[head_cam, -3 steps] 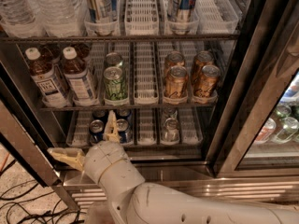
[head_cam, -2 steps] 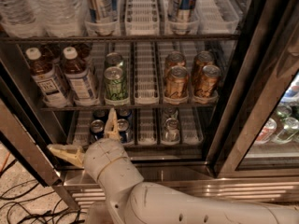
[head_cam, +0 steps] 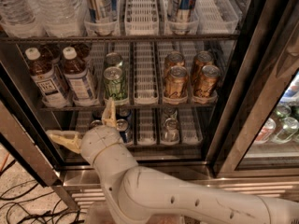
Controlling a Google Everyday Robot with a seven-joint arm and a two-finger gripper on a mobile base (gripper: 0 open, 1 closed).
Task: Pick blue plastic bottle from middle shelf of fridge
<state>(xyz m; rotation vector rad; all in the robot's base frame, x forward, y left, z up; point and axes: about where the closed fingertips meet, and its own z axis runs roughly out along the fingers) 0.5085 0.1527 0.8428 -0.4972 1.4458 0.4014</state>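
Observation:
The blue plastic bottle [head_cam: 78, 77] stands upright on the middle shelf [head_cam: 140, 107] of the fridge [head_cam: 232, 101], second from the left. It holds dark brown drink and has a white cap and a pale blue label. A similar bottle with a whiter label [head_cam: 46, 79] stands to its left. My gripper [head_cam: 79, 118] is open and empty, below the shelf's front edge and just under the two bottles. One finger [head_cam: 110, 113] points up and the other [head_cam: 63, 138] points left.
Green cans [head_cam: 115, 81] and gold cans [head_cam: 175, 82] fill the lanes to the right. Water bottles [head_cam: 28, 8] stand on the level above, blue and silver cans [head_cam: 170, 127] below. The open door's edge [head_cam: 23, 146] is at the left, cables [head_cam: 18, 204] on the floor, another cooler [head_cam: 280, 120] at the right.
My gripper has risen a little toward the middle shelf's front edge, fingers still spread. The bottles and cans have not moved.

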